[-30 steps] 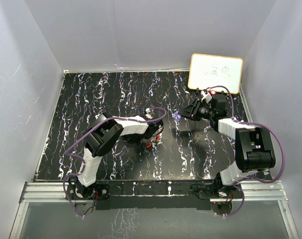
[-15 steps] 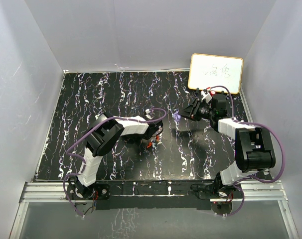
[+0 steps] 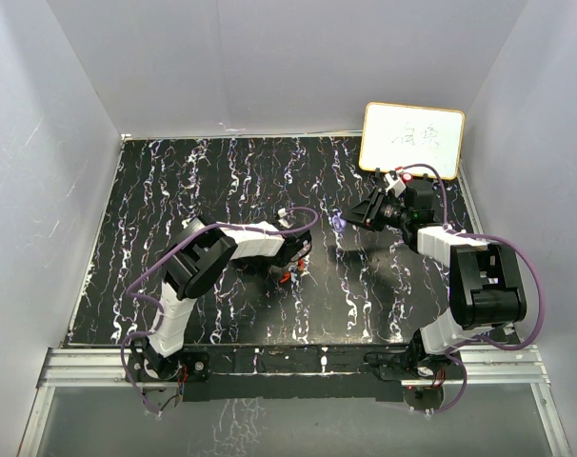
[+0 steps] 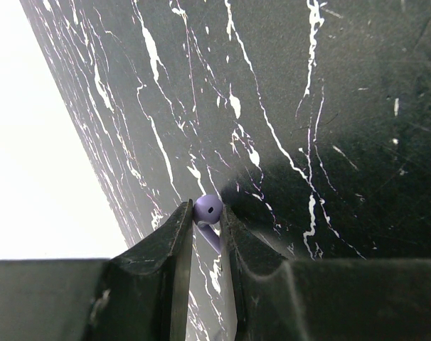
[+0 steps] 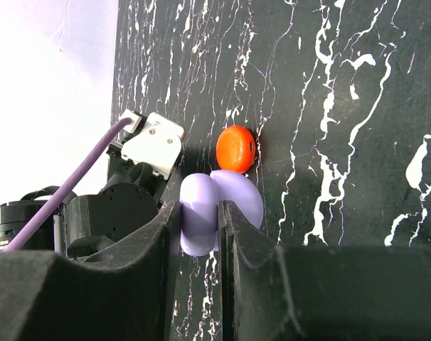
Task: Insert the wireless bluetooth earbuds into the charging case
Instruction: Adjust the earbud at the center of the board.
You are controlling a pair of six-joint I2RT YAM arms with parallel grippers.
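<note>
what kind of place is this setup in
Probably a robot test booth in a lab: plain white walls box in a black marbled tabletop, two arms are bolted to a metal rail at its near edge, and a small whiteboard leans in the far right corner.

We find even, diffuse overhead light; the glossy bench (image 3: pixel 155 209) carries soft shadows. Both wrist views blow out to white at left.
</note>
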